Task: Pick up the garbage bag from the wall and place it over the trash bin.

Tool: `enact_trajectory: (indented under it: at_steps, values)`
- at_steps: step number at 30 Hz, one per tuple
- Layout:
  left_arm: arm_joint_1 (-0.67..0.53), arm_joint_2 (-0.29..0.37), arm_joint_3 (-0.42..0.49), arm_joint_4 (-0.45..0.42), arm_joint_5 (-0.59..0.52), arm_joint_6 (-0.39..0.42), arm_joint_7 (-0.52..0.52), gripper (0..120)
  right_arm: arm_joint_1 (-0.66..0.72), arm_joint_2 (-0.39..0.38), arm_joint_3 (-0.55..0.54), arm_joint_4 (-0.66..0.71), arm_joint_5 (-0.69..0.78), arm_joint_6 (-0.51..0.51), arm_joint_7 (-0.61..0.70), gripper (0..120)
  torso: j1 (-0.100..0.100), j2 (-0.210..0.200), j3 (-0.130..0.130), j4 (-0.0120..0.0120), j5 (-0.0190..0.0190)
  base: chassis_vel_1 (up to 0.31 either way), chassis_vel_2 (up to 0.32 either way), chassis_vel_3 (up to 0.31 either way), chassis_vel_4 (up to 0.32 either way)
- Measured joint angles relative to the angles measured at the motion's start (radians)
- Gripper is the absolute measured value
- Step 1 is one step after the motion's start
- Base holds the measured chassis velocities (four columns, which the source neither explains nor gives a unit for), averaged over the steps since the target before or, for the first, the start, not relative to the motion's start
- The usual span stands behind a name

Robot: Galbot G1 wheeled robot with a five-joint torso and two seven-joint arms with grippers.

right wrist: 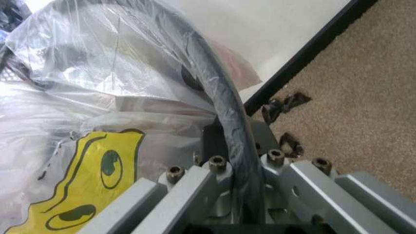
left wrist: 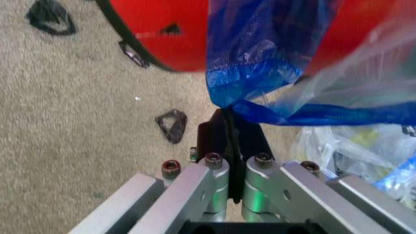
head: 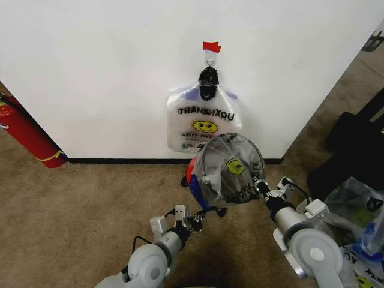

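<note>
The left gripper (head: 201,221) is clamped on a black strip of the garbage bag (head: 231,171), which runs up and to the right from its fingertips across the mouth of the trash bin (head: 198,180). The bin is tipped so that its long axis points toward the camera; its red base lies above and to the left of the left gripper, near the wall (head: 90,72). The right gripper (head: 259,185) is closed on the bag-covered bin rim, with the bag directly to its left.
</note>
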Motion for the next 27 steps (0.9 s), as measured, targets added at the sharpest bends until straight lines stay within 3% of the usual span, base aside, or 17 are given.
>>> enact_trajectory:
  at_steps: [6, 11, 13, 18, 22, 27]
  values:
    - [0.038, 0.075, -0.039, -0.075, -0.023, 0.042, 0.021, 8, 0.000, -0.008, -0.001, -0.006, -0.012, 0.000, 0.000, 0, 0.000, 0.000, 0.000, 0.0002, -0.0002, 0.000, 0.000, 0.000, 0.000]
    - [0.117, 0.160, -0.109, -0.145, 0.019, 0.082, 0.034, 30, 0.020, -0.019, 0.002, -0.037, -0.027, 0.005, -0.004, 0, 0.000, 0.000, 0.000, 0.0003, -0.0003, 0.000, 0.000, 0.000, 0.000]
    - [0.118, 0.161, -0.111, -0.147, 0.020, 0.083, 0.034, 30, 0.020, -0.019, 0.002, -0.038, -0.028, 0.005, -0.004, 0, 0.000, 0.000, 0.000, 0.0003, -0.0002, 0.000, 0.000, 0.000, 0.000]
    - [0.167, 0.195, -0.197, -0.213, 0.099, 0.066, 0.014, 52, 0.028, -0.023, -0.010, -0.066, -0.124, 0.022, -0.022, 0, 0.000, 0.000, 0.000, 0.0002, -0.0003, 0.000, 0.000, 0.000, 0.000]
    - [0.169, 0.228, -0.236, -0.304, 0.162, 0.040, 0.019, 39, 0.011, -0.014, -0.031, -0.068, -0.224, 0.043, -0.035, 0, 0.000, 0.000, 0.000, 0.0000, -0.0001, 0.000, 0.000, 0.000, 0.000]
    - [0.128, 0.268, -0.221, -0.402, 0.182, 0.083, 0.009, 23, -0.009, -0.003, -0.063, -0.052, -0.333, 0.060, -0.034, 0, 0.000, 0.000, 0.000, 0.0002, 0.0000, 0.000, 0.000, 0.000, 0.000]
